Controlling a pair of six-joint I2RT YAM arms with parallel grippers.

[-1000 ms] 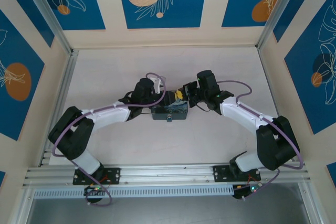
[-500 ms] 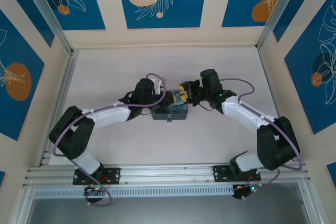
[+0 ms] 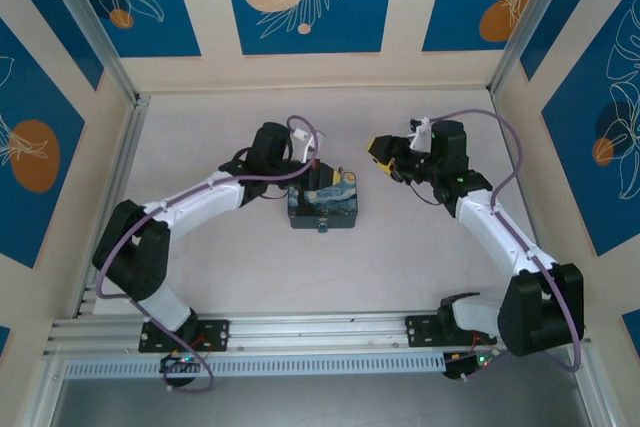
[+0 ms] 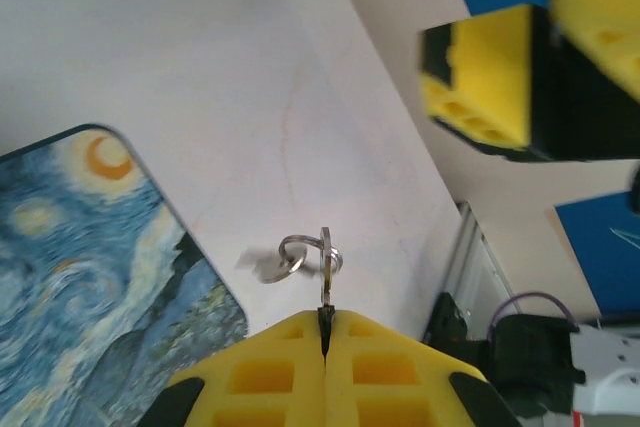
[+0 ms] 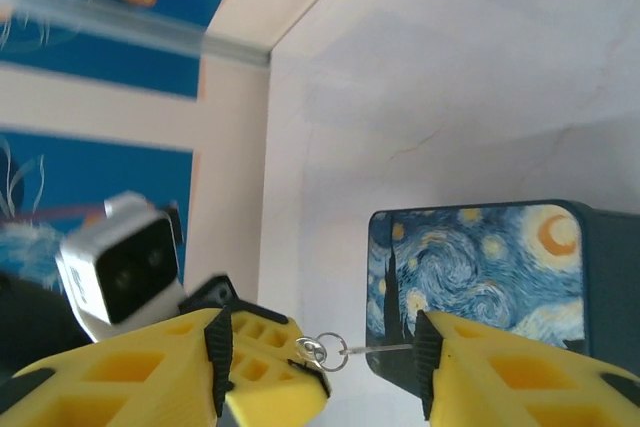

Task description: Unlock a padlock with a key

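Blue starry tin (image 3: 323, 205), lid on, contents hidden — left pincer (image 4: 323, 319) clamped on the key (image 4: 325, 272), right pincer (image 3: 383, 152) apart.

The key (image 4: 324, 282), a thin metal sliver seen edge-on, stands upright, pinched between the closed fingers of the left hand (image 4: 324, 325) (just beside the corner of the tin (image 4: 90, 277)). A small silvery ring (image 4: 290, 255) loops through it. The padlock (image 3: 322, 228) is a teal speck at the tin's near edge.

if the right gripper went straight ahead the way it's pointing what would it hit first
Most likely the left gripper, shut on the key, which sits between the right gripper's open fingers in its wrist view. The tin lies to one side. Depth is unclear.
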